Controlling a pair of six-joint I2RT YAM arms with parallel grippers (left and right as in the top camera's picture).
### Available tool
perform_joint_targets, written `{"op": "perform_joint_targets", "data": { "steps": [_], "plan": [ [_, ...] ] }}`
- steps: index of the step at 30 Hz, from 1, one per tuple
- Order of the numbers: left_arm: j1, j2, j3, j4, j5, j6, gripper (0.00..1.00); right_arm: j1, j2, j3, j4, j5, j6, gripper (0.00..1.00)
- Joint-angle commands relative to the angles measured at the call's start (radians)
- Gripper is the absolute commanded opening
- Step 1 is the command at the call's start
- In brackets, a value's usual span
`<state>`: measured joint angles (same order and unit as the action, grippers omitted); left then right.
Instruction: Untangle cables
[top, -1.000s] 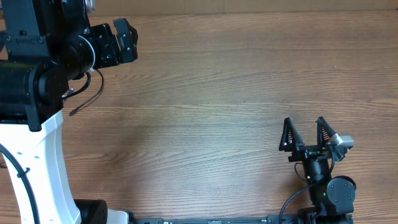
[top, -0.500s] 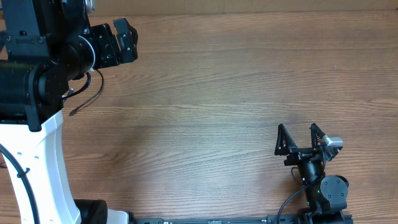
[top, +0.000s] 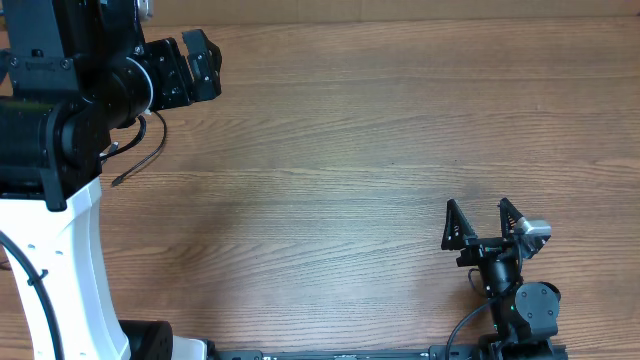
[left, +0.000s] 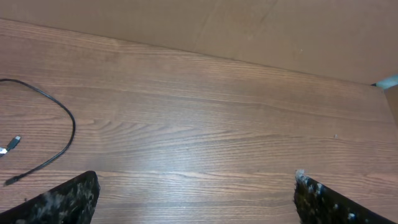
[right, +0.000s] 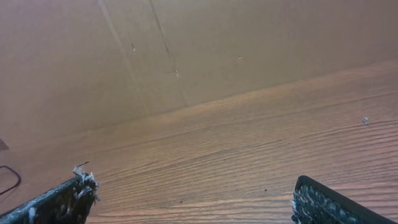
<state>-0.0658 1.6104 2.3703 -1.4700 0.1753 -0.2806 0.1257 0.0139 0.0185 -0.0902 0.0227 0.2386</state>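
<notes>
**Fig.** Untangling of cables (left: 73, 127); idle or early stage.

**Cables.** Left-wrist view: one thin black cord enters from the frame's left edge, bows out in an open arc and ends free at lower left. There is no crossing or knot along the visible run. A small silvery plug end (left: 13, 142) lies inside the arc, apart from the cord; what it belongs to is cut off by the frame. Overhead: a like-shaped cord (top: 152, 157) curves out from under the left arm (top: 60, 130) at the left side of the table (top: 350, 150), prob. the same one. The rest is hidden by the arm. Right-wrist view: a dark loop at the far-left edge, too small to identify.

**Progress (judgement).** The visible part lies loose w/o overlap. Whether a tangle remains under the arm or out of frame can't be told. No cord is held, so any separating and laying-out is left to do.

**Jaws.**
- Left gripper (top: 195, 65): at the far-left corner of the table, jaws spread fully wide. Nothing sits between the fingers (left: 68, 199) and they touch nothing; bare wood and a cardboard wall (left: 280, 31) lie ahead.
- Right gripper (top: 478, 215): near the front-right edge, well apart from the cables. Its jaws are likewise spread wide, empty and clear of any contact.
</notes>
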Motion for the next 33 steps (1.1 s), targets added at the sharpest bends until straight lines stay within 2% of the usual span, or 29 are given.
{"op": "perform_joint_targets", "data": {
  "steps": [1, 7, 9, 13, 20, 21, 26, 29, 33],
  "plan": [
    [0.000, 0.005, 0.000, 0.002, -0.007, 0.020, 1.00, -0.003, -0.007, -0.010, 0.006, -0.005, -0.005, 1.00],
    [-0.001, 0.010, -0.002, -0.023, -0.022, 0.019, 1.00, -0.003, -0.007, -0.010, 0.006, -0.005, -0.005, 1.00],
    [-0.001, -0.010, -0.009, -0.020, -0.066, 0.032, 1.00, -0.003, -0.007, -0.010, 0.006, -0.005, -0.005, 1.00],
    [-0.001, -0.108, -0.128, 0.057, -0.081, 0.093, 1.00, -0.003, -0.007, -0.010, 0.006, -0.005, -0.005, 1.00],
    [-0.001, -0.456, -0.694, 0.521, 0.021, 0.288, 0.99, -0.003, -0.007, -0.010, 0.006, -0.005, -0.005, 1.00],
    [-0.001, -0.491, -0.752, 0.560, 0.029, 0.296, 1.00, -0.003, -0.007, -0.010, 0.006, -0.005, -0.005, 1.00],
    [0.000, -0.789, -1.284, 0.968, 0.035, 0.357, 1.00, -0.003, -0.007, -0.010, 0.006, -0.005, -0.005, 1.00],
    [0.000, -0.909, -1.512, 1.156, 0.035, 0.371, 1.00, -0.003, -0.007, -0.010, 0.006, -0.005, -0.004, 1.00],
    [0.000, -1.042, -1.746, 1.324, 0.035, 0.371, 0.99, -0.003, -0.007, -0.010, 0.006, -0.005, -0.005, 1.00]
  ]
}}
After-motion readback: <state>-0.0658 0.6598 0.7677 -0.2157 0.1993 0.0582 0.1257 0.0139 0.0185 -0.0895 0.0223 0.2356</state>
